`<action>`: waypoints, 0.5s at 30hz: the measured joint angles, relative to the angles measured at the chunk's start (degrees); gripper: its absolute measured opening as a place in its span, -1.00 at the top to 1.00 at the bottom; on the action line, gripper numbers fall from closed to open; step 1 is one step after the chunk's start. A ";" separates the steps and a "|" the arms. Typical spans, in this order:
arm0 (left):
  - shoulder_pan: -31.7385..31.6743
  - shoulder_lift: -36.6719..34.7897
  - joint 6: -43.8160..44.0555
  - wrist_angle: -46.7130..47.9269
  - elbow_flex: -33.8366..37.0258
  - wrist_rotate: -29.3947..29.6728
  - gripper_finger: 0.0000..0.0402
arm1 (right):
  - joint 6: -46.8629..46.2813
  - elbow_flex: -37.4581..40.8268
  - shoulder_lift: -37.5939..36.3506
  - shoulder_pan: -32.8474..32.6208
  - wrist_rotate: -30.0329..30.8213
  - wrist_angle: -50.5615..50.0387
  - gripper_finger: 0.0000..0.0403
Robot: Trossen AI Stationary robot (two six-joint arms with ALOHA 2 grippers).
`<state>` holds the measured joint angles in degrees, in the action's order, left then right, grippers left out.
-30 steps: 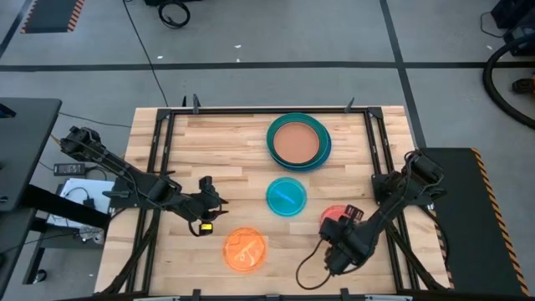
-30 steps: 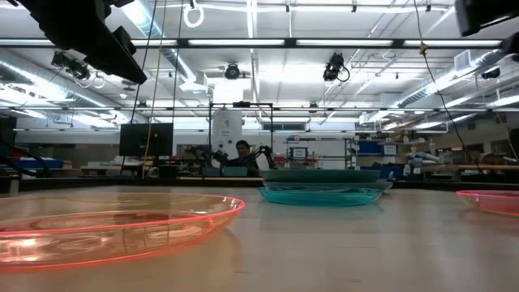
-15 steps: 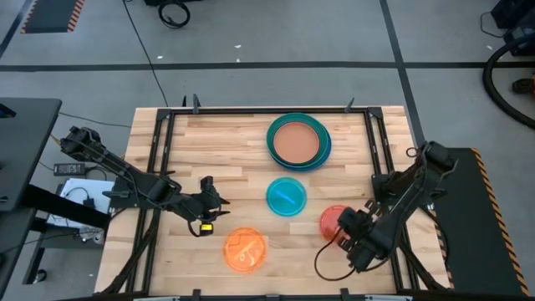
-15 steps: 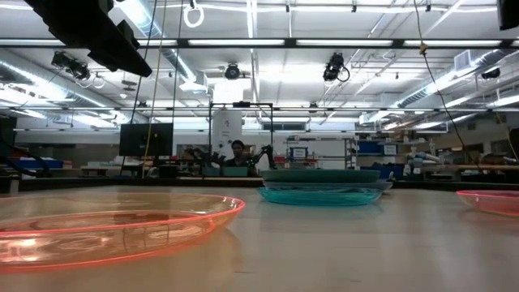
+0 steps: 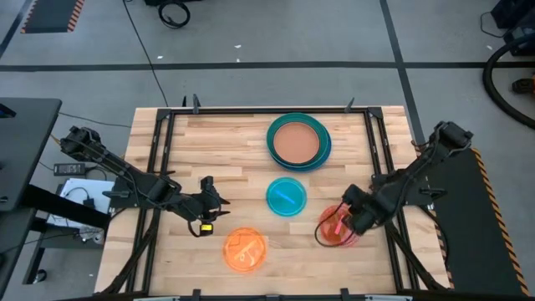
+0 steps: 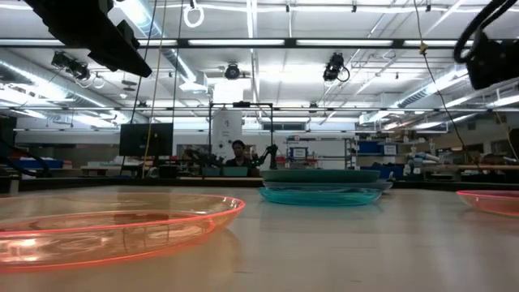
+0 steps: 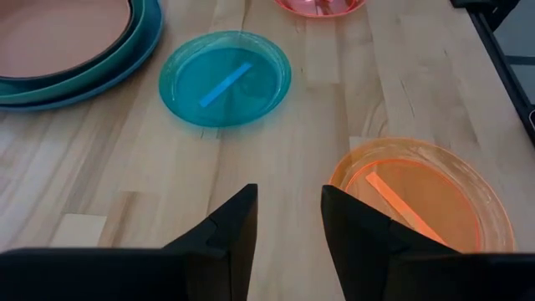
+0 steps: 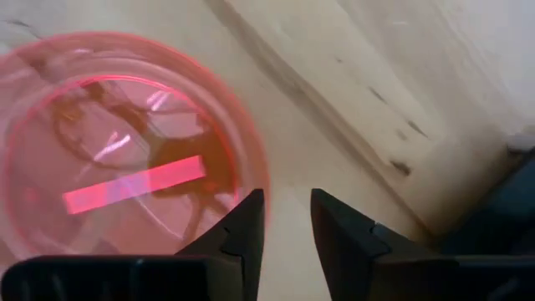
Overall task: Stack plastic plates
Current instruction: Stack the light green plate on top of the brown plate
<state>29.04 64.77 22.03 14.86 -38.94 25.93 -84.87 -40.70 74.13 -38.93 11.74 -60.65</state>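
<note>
Three small plates lie loose on the surface [image 5: 192, 142]: cyan plate [image 5: 286, 197] centre, orange plate [image 5: 244, 250] near edge, pink-red plate [image 5: 336, 226] right. Larger plates sit stacked [image 5: 298, 142] at the far side. Right claw [image 8: 282, 219] hangs directly over the pink-red plate's rim, fingers parted, gripping nothing; its arm reaches in from the right. Left claw [image 7: 288, 219] waits open, beside the orange plate.

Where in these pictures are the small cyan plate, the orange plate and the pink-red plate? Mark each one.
small cyan plate [image 5: 286, 197]: high view, centre of its flat base.
orange plate [image 7: 422, 192]: left wrist view, middle of its base.
pink-red plate [image 8: 125, 159]: right wrist view, on its base above the bright stripe.
</note>
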 joint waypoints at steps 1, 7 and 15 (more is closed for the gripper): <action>0.00 0.00 -0.40 -0.01 0.00 0.00 0.30 | 1.76 0.98 -1.00 1.47 -0.70 0.96 0.42; 0.00 0.00 -0.83 -0.01 0.00 0.00 0.30 | 16.01 6.23 -3.04 10.86 -7.67 11.57 0.15; 0.00 0.00 -0.82 -0.01 0.00 -0.01 0.30 | 29.17 6.99 -3.00 19.18 -12.62 13.36 0.01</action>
<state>29.04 64.77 21.21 14.85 -38.94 25.92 -55.70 -33.71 71.13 -19.76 -0.87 -47.28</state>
